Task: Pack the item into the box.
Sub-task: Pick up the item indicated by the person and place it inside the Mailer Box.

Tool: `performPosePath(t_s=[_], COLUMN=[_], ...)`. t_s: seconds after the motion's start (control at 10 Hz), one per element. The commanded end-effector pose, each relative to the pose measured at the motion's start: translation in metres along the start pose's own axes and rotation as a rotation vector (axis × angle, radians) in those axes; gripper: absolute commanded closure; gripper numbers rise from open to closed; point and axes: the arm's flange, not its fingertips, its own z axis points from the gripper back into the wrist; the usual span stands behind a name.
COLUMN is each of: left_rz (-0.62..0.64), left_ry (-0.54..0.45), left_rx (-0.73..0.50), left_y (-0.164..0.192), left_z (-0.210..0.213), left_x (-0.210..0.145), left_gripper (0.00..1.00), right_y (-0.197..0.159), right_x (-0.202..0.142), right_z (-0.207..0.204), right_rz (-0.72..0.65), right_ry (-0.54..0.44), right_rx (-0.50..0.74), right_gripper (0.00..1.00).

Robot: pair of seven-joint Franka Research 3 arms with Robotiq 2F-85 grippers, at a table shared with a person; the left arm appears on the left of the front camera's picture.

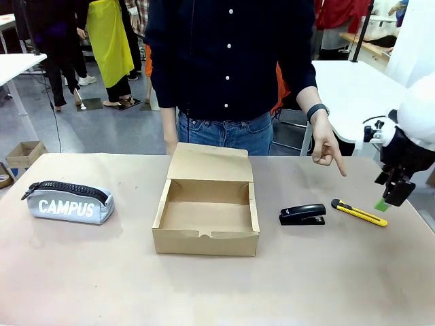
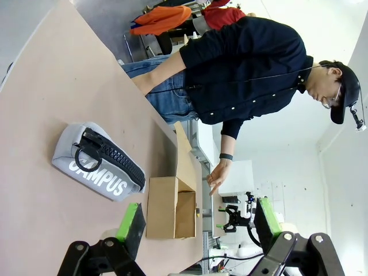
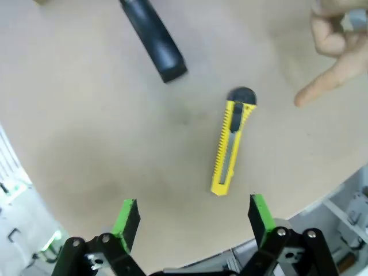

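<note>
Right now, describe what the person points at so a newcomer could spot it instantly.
Start at the open cardboard box mid-table and look right, past the black stapler. The slim utility knife lies flat beyond it, below the person's pointing hand; it alone is yellow.

One box, one knife, one stapler and one pencil case share a single surface: four items, one of each kind. One person stands at the far side, with one hand in frame. Two grippers are counted, the right gripper and the left gripper, each with two green-padded fingers, four in all.
</note>
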Motion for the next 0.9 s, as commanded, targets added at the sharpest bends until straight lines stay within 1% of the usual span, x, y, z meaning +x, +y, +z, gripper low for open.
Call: performPosePath(t_s=[0.0, 0.4, 0.7, 0.8], left_rz=[-0.021, -0.021, -0.021, -0.021], left_ry=[-0.010, -0.010, -0.010, -0.010], left_rx=[-0.021, -0.021, -0.021, -0.021], left_y=[-0.001, -0.001, -0.001, -0.001], left_z=[0.000, 0.000, 0.000, 0.000], left_x=[0.001, 0.001, 0.001, 0.001], left_gripper=[0.00, 0.00, 0.00, 0.00], right_y=[-0.023, -0.043, -0.055, -0.060], right_x=[0.014, 0.018, 0.022, 0.021], right_z=[-0.017, -0.057, -0.090, -0.098], right_rz=[-0.031, -0.103, -0.106, -0.108], right_ry=[0.024, 0.006, -0.013, -0.014], right_rx=[0.004, 0.044, 0.035, 0.066], right_gripper=[0.00, 0.00, 0.00, 0.00])
